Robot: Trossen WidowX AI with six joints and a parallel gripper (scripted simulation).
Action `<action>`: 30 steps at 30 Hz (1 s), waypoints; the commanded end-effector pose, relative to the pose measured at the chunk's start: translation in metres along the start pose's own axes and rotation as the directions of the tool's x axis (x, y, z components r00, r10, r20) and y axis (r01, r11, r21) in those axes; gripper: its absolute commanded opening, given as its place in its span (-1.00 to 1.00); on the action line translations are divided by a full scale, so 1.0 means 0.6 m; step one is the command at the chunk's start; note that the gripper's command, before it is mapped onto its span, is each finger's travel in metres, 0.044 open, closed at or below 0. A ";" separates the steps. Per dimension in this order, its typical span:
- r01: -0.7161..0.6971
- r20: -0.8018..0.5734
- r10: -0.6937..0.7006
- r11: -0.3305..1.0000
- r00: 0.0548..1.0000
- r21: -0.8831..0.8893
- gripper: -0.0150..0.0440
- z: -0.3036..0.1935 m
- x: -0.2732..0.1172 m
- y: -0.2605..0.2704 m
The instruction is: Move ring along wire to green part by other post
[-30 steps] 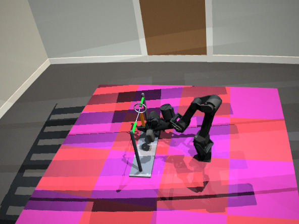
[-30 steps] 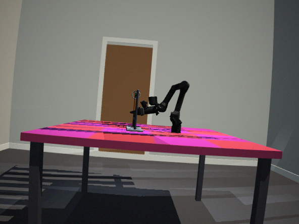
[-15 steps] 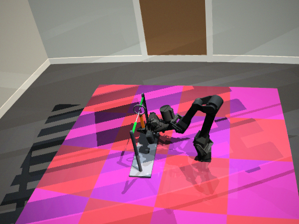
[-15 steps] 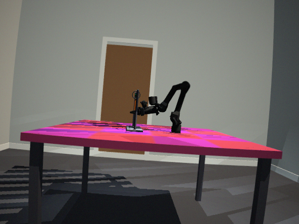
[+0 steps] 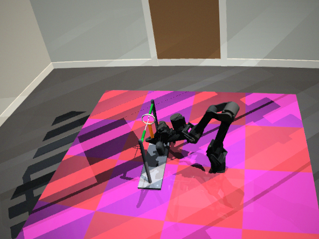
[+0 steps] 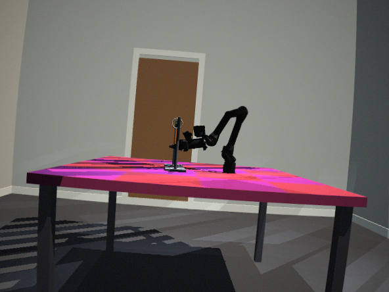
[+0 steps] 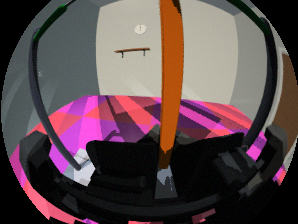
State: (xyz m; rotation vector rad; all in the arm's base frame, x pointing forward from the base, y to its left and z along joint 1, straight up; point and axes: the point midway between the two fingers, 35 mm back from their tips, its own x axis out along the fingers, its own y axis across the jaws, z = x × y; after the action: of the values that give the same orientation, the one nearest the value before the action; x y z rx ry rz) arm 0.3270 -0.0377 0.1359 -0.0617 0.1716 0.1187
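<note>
My gripper (image 5: 152, 138) (image 6: 174, 146) (image 7: 160, 127) is shut on the lower end of the orange handle (image 5: 151, 131) (image 6: 175, 135) (image 7: 171, 75), which stands about upright. The pale ring (image 5: 141, 119) (image 6: 172, 123) is on top of the handle, out of sight in the wrist view. In the top view it appears around the thin grey part of the wire (image 5: 146, 127), nearer the far green part (image 5: 151, 108) (image 7: 252, 17) than the near green part (image 5: 143, 135) (image 7: 55, 16). No contact between ring and wire can be made out.
The far post (image 5: 154, 113) (image 7: 272, 65) and near post (image 5: 145, 161) (image 6: 177, 148) (image 7: 34, 85) stand on a grey base plate (image 5: 154, 185) (image 7: 82, 176). The gripper is between the posts, below the wire. The arm reaches in from the right in the top and exterior views.
</note>
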 end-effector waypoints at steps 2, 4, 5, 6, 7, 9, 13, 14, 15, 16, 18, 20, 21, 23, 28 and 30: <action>0.002 0.005 -0.002 1.000 1.000 -0.006 -1.00 0.003 -0.001 0.008; 0.002 0.005 -0.002 1.000 1.000 -0.002 -1.00 0.002 0.000 0.012; 0.002 0.005 -0.002 1.000 1.000 0.001 -1.00 0.002 0.000 0.014; 0.002 0.005 -0.002 1.000 1.000 0.004 -1.00 0.002 0.000 0.017; 0.003 0.005 -0.003 1.000 1.000 0.007 -1.00 0.002 0.000 0.019; 0.003 -0.001 -0.003 1.000 1.000 0.010 -1.00 0.002 -0.002 0.021; 0.003 -0.033 -0.003 1.000 0.999 0.020 -1.00 0.001 -0.008 0.026; 0.004 -0.043 -0.003 1.000 0.999 0.024 -1.00 0.001 -0.010 0.028; 0.004 -0.053 -0.003 1.000 0.999 0.029 -1.00 0.001 -0.012 0.031; 0.005 -0.064 -0.003 0.999 0.998 0.036 -1.00 0.000 -0.014 0.035; 0.008 -0.077 -0.004 0.999 0.997 0.051 -1.00 0.000 -0.017 0.043; 0.009 -0.079 -0.004 0.998 0.997 0.060 -1.00 0.001 -0.017 0.049; 0.010 -0.079 -0.005 0.998 0.997 0.064 -1.00 0.001 -0.017 0.051; 0.011 -0.079 -0.005 0.997 0.997 0.073 -1.00 0.001 -0.017 0.056; 0.012 -0.079 -0.005 0.996 0.997 0.090 -1.00 0.003 -0.016 0.068; 0.012 -0.078 -0.005 0.995 0.997 0.094 -1.00 0.003 -0.016 0.072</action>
State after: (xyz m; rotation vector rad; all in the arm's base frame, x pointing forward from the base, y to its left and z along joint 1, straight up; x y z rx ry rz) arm 0.3131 0.0009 0.1348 0.0166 0.2619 0.1039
